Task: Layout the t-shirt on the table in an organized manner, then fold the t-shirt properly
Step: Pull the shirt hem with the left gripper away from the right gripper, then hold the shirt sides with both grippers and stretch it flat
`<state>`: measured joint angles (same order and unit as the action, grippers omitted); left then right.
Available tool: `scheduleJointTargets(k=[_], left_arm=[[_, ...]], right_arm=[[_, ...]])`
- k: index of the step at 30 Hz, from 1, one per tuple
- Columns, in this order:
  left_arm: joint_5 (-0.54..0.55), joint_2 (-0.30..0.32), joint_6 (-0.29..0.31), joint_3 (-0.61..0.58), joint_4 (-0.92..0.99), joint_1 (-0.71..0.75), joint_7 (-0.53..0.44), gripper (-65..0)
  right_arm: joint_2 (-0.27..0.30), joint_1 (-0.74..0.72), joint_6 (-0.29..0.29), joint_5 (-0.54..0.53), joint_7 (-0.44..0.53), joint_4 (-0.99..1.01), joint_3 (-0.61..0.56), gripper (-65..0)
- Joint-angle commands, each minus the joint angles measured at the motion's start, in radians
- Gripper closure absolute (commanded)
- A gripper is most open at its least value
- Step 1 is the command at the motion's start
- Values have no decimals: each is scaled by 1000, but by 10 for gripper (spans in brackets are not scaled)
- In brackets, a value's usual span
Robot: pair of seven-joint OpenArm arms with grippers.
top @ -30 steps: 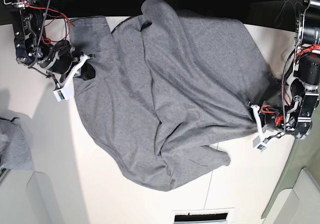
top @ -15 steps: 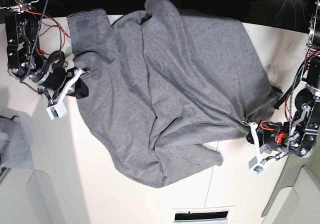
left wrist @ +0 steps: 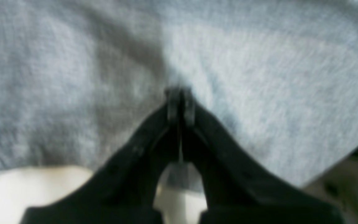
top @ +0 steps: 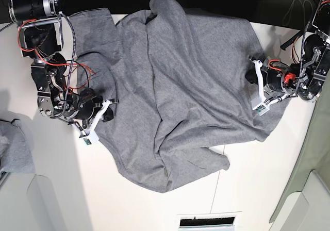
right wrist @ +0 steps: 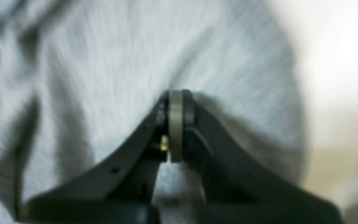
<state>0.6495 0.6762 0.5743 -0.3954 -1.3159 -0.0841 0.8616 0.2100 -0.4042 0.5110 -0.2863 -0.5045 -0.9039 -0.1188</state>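
Grey t-shirt (top: pixel 180 86) lies crumpled on the table (top: pixel 56 174) between both grippers; left gripper (left wrist: pixel 179 93) and right gripper (right wrist: pixel 175 95) each pinch its fabric edge.

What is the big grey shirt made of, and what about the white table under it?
The t-shirt looks like soft knit cloth, probably cotton: speckled heather grey, matte, lying in loose folds and creases. The table looks like a hard, smooth white board, maybe laminate or painted wood: flat and even, with a thin dark seam. I cannot tell which for sure.
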Motion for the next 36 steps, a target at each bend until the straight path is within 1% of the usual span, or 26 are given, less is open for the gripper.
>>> scheduleJointTargets(k=[1,4,6,8,10,13,15,19,21,24,27,28,31,34,36], left_arm=[[-40,11,-2,1,-3,10,2,-13],[-177,11,-2,1,27,19,-49,-13],[-286,11,-7,1,66,6,-84,-13],[-365,11,-26,1,119,-17,-120,-13],[-426,11,-40,1,178,-52,-158,-13],[-473,9,-39,1,249,-120,-211,-13],[-507,3,-39,1,280,-170,-223,-13],[-515,-18,-38,1,301,-256,-226,-13],[-511,-28,-39,1,301,-282,-226,-13],[-509,-37,-39,1,301,-299,-225,-13],[-499,-46,-39,1,301,-300,-209,-13],[-479,-47,-39,1,301,-298,-197,-13],[-412,-47,-39,1,293,-298,-153,-13],[-352,-40,-39,1,255,-294,-103,-13],[-304,-20,-38,1,207,-282,-87,-13]], right_arm=[[5,-33,5,23,3,6,-19,0],[24,-35,-18,59,35,24,-60,0],[49,-36,-19,58,34,24,-61,0],[80,-36,-21,57,34,24,-60,0],[111,-36,-21,42,34,24,-60,0],[149,-35,-21,5,34,24,-60,0],[169,-35,-23,-10,33,24,-59,0],[184,-35,-37,-35,7,24,-58,0],[183,-33,-36,-52,-34,24,-58,0],[183,-15,-36,-106,-105,21,-56,0],[186,37,-36,-112,-108,12,-46,0],[189,60,-36,-115,-105,3,-38,0],[192,135,-35,-135,-102,-53,13,0],[192,214,-34,-178,-102,-150,105,0],[191,262,-32,-208,-102,-227,171,0]])
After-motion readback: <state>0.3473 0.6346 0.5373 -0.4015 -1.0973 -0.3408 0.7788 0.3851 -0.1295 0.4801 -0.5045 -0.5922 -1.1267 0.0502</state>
